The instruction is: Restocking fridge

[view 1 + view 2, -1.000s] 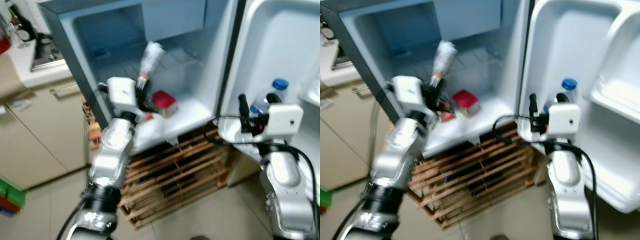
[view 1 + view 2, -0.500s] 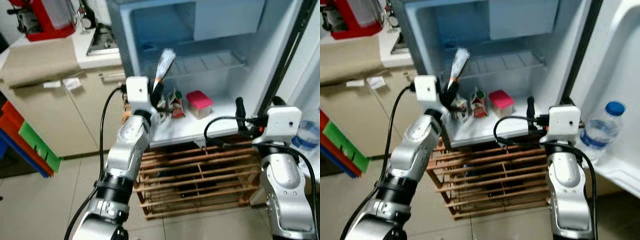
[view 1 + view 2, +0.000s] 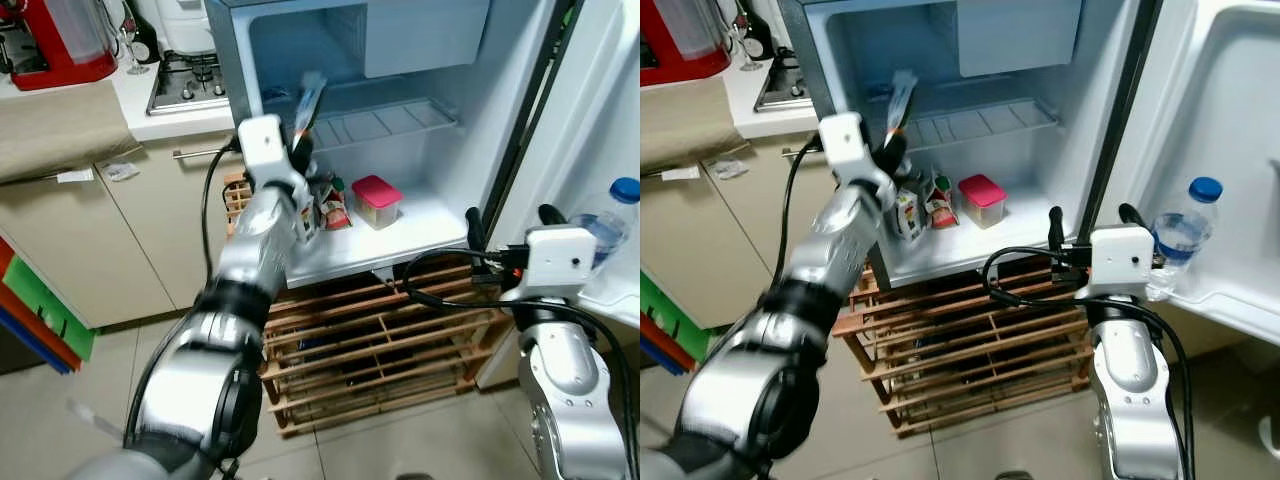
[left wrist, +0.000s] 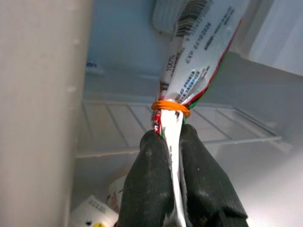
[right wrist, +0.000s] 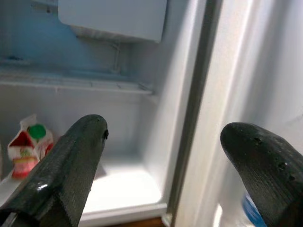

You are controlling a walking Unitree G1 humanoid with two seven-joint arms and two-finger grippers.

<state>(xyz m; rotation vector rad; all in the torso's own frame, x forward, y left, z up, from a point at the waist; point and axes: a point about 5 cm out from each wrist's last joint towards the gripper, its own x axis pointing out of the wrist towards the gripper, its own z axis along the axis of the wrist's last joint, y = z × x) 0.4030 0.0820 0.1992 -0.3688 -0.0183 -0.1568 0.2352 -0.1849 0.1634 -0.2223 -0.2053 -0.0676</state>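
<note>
My left gripper [image 3: 301, 152] is shut on the twisted neck of a printed plastic bag [image 3: 309, 92], just below its orange rubber band [image 4: 170, 105]. The bag [image 4: 201, 42] stands upright at the left front of the open fridge [image 3: 262, 60], level with the wire shelf [image 3: 392, 118]. On the fridge floor below stand small cartons [image 3: 331, 200] and a pink-lidded container [image 3: 378, 201]. A water bottle [image 3: 1176, 232] sits in the door shelf. My right gripper [image 3: 510, 224] is open and holds nothing; it hangs in front of the fridge's lower right corner, near the door hinge.
A wooden slat rack [image 3: 385, 335] holds the fridge up off the tiled floor. To the left are beige cabinets [image 3: 90, 235], a counter with a hob [image 3: 186, 84] and a red appliance [image 3: 58, 40]. The open door [image 3: 1220, 120] stands on the right.
The camera has swung and the whole picture has shifted. My left arm has stretched further, carrying the bag deeper toward the fridge's left wall. The right gripper stays open.
</note>
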